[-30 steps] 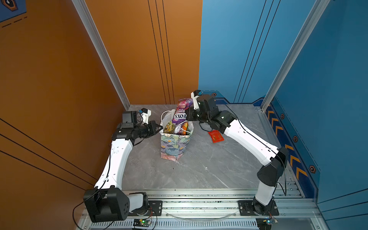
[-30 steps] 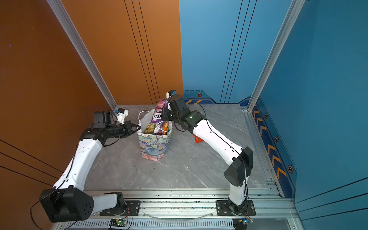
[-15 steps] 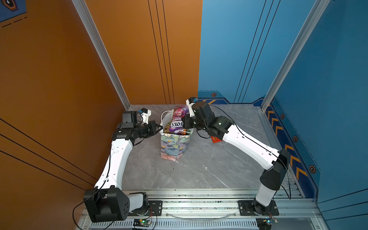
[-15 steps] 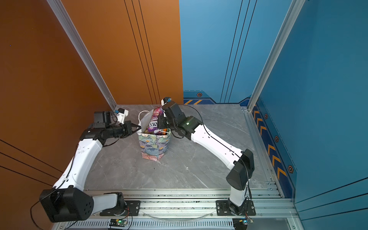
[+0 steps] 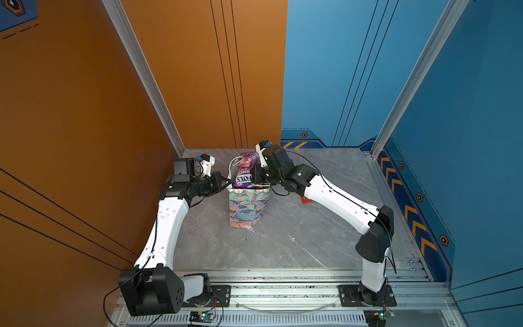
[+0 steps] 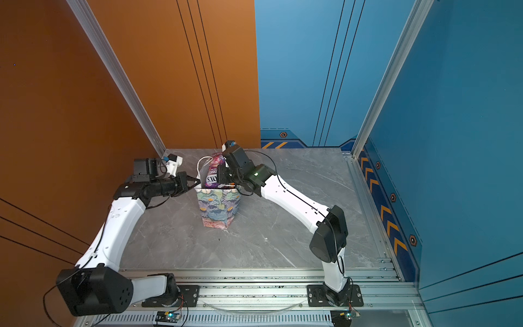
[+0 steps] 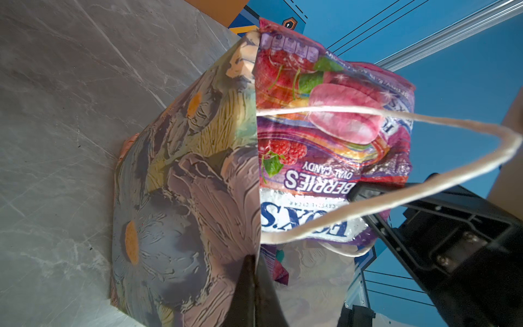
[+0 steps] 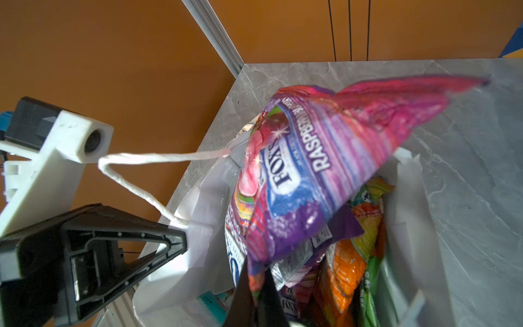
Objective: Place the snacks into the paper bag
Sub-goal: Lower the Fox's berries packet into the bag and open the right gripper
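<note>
The flowered paper bag (image 5: 247, 208) (image 6: 219, 209) stands upright mid-table. My left gripper (image 5: 228, 184) (image 7: 254, 264) is shut on the bag's rim on its left side. My right gripper (image 5: 257, 177) (image 8: 256, 273) hangs over the bag's mouth, shut on a corner of a pink-purple FOX'S packet (image 8: 314, 172). The packet (image 7: 319, 136) sticks up out of the bag. Deeper inside lie orange (image 8: 343, 266), green (image 8: 368, 300) and teal (image 8: 213, 303) snacks. A red packet (image 5: 306, 200) lies on the table, mostly hidden behind my right arm.
A white cord handle (image 7: 424, 181) loops out from the bag's rim toward my left wrist camera mount (image 8: 65, 141). The orange wall (image 5: 85, 141) is close behind the left arm. The grey marble table (image 5: 297, 240) runs to the metal rail (image 5: 283, 283) in front.
My right gripper has carried the FOX'S packet leftward and down, from beside the bag's right rim to over its mouth. The left arm and the bag have stayed still.
</note>
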Controlling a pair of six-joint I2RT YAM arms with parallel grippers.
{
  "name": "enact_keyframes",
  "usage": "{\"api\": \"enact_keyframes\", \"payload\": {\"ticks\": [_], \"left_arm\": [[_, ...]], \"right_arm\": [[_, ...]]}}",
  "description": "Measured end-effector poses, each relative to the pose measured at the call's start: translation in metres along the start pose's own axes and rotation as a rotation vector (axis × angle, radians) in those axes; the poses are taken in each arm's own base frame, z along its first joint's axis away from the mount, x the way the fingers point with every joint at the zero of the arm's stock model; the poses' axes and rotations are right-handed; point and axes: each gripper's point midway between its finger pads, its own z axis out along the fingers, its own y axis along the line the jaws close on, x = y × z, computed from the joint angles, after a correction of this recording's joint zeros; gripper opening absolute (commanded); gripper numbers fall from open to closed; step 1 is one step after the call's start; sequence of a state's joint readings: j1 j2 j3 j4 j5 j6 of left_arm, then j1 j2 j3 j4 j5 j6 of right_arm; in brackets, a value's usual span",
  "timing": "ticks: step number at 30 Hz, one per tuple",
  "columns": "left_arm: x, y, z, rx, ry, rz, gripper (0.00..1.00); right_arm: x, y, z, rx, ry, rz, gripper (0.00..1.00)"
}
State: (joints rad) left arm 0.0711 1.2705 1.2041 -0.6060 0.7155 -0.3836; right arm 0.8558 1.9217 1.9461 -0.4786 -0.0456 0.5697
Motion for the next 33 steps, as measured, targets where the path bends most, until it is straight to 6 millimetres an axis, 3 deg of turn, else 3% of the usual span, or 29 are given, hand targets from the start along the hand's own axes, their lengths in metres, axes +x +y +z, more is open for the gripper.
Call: {"api": "enact_keyframes", "payload": {"ticks": [13, 15, 17, 19, 21, 24, 27, 30, 33], "left_arm": [[0.001, 0.001, 0.000, -0.001, 0.004, -0.003, 0.00], [0.001, 0.001, 0.000, -0.001, 0.004, -0.003, 0.00], [0.001, 0.001, 0.000, -0.001, 0.004, -0.003, 0.00], [0.001, 0.001, 0.000, -0.001, 0.004, -0.003, 0.00], [0.001, 0.000, 0.000, 0.001, 0.004, -0.003, 0.00], [0.001, 0.000, 0.000, 0.002, 0.005, -0.003, 0.00], [0.001, 0.000, 0.000, 0.002, 0.005, -0.003, 0.00], [0.002, 0.000, 0.000, 0.002, 0.005, -0.003, 0.00], [0.002, 0.000, 0.000, 0.002, 0.005, -0.003, 0.00]], "right_arm": [[-0.001, 0.002, 0.001, -0.013, -0.001, 0.041, 0.00], [0.001, 0.001, 0.003, -0.013, -0.001, 0.050, 0.13], [0.006, -0.002, 0.004, -0.009, 0.004, 0.066, 0.42], [0.010, -0.005, 0.004, -0.003, 0.012, 0.067, 0.63], [0.010, -0.007, 0.002, 0.002, 0.008, 0.065, 0.70], [-0.005, -0.009, -0.014, 0.007, -0.035, 0.057, 0.74], [-0.030, -0.011, -0.045, 0.008, -0.116, 0.052, 0.75], [-0.060, -0.014, -0.081, -0.003, -0.213, 0.057, 0.70], [-0.081, -0.018, -0.100, 0.002, -0.279, 0.051, 0.62]]}}
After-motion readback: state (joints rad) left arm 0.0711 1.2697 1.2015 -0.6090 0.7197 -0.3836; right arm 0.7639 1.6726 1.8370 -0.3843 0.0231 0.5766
